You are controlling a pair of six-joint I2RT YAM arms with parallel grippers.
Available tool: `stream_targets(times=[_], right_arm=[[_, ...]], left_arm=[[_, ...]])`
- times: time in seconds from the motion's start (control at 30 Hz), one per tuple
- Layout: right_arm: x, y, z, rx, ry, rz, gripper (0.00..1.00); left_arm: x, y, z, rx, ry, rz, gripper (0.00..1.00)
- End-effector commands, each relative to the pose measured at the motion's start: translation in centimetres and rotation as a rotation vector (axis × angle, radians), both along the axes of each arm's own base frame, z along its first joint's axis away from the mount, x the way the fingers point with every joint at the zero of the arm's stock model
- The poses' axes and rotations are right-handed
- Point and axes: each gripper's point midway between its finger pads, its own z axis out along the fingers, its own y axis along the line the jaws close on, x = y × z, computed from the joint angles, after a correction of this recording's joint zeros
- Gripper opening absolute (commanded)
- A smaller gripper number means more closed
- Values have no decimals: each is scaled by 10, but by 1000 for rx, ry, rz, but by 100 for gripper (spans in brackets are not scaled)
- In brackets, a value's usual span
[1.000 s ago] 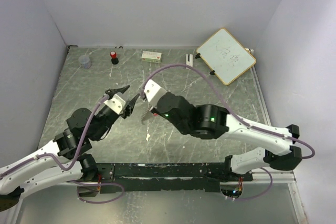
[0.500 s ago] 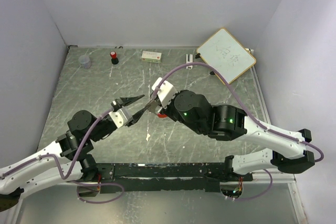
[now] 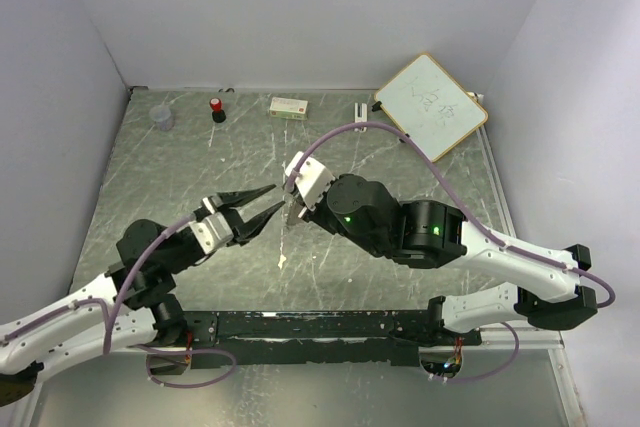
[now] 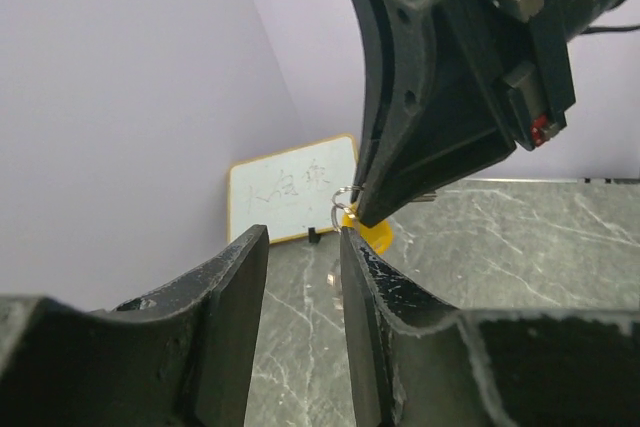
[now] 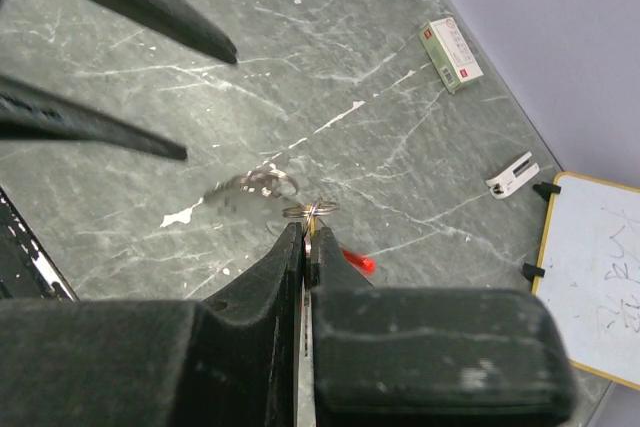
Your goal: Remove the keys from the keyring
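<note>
My right gripper [image 5: 308,234] is shut on the keyring [image 5: 312,210], a thin silvery loop poking out past its tips above the table. A sliver of the yellow key shows between the jaws; its yellow head [image 4: 374,233] hangs beside the right fingertip in the left wrist view. The red key [image 5: 357,262] dangles below, and a blurred silvery ring cluster [image 5: 256,185] swings to the left. My left gripper [image 4: 303,237] stands open just short of the keyring [image 4: 344,197], with nothing between its fingers. In the top view the left gripper [image 3: 277,196] points at the right gripper [image 3: 292,213].
Along the back edge stand a clear cup [image 3: 161,117], a red-capped black bottle [image 3: 217,108], a small box [image 3: 289,106] and a white clip [image 3: 360,113]. A whiteboard [image 3: 431,105] leans at the back right. Walls close in on three sides.
My left gripper has swung right and come up to the right gripper's tips, with its jaws narrowing. The right gripper has shifted slightly and stayed shut on the bunch.
</note>
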Motion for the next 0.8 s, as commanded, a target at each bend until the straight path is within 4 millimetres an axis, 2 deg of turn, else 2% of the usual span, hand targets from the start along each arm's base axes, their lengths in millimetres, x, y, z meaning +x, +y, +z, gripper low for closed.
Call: stream_targets(times=[0.0,0.13,0.3,0.77], right_arm=[[-2,3,6,21,-9,12,0],[0,2,4,11,-12,-6,0],[-1,4,3,17,-10,7,0],[-7,12,-1,22,1,41,0]], left_arm=[[-8,-19,2,27,-5,-90,47],[-12,-29,-1,39,-16,-135,46],[-4,-35,-12,71,3,-118,41],[6,-38,-15,51,1,-79,40]])
